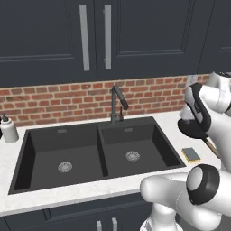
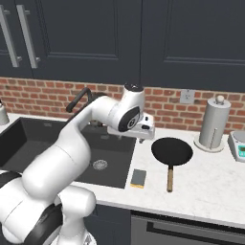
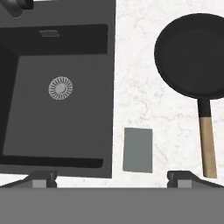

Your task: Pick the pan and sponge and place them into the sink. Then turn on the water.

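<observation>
On the white marbled counter [image 2: 206,177] to the right of the matte black double-basin sink [image 1: 27,149], the two task objects lie untouched. The round shallow black frying pan [image 2: 172,151] rests flat, its thin brown wooden handle pointing toward the counter's front edge; the small rectangular yellow sponge with a dark grey face [image 2: 139,178] lies between the pan and the sink rim, just beside the rim and apart from the pan. Both basins hold nothing but their round metal drains, and no stream runs from the dark slim gooseneck faucet [image 1: 118,104].

White arm's two-finger pincer [image 3: 112,176] hangs above the strip of counter between sink and pan, jaws spread fully apart and holding nothing; in the hand view its fingertips [image 3: 43,178] straddle the sponge.

Likely risks, judged from this layout:
- A descent centred poorly could catch the sponge on one edge and push it across the counter rather than trap it.
- A grip on the slim handle far from the bowl would probably let the pan tip or swing.
- The pan is nearly as broad as one basin floor, so a crooked release may leave it propped on the rim or divider.
- The faucet stands close to the basins and could be knocked by a swinging arm.
</observation>
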